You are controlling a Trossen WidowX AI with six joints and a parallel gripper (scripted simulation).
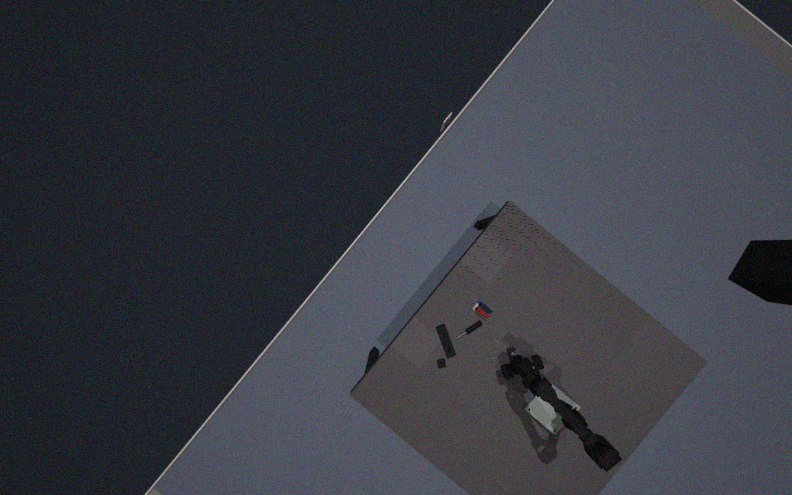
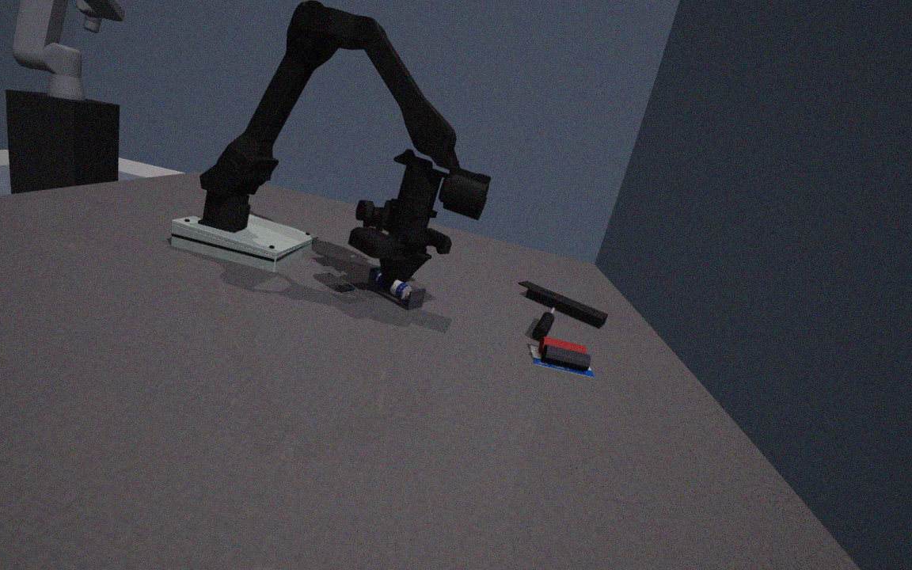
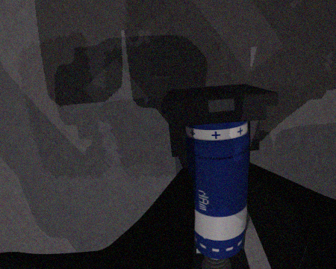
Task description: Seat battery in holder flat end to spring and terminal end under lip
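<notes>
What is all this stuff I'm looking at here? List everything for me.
battery: one, blue with white bands, lying in the holder between the fingers
holder: one, black, on the table under the gripper
spring: one, grey, at the battery's near end
flat bar: one, black, right of the holder
screwdriver: one, black handle, beside the bar
block stack: one, red and black on a blue card
table: one, grey-brown
gripper: one, black, closed on the battery
arm: one, black, on a pale base plate

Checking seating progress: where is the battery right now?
In the wrist view the battery lies along the holder, between the fingers, plus end under the lip, other end at the spring.
</notes>
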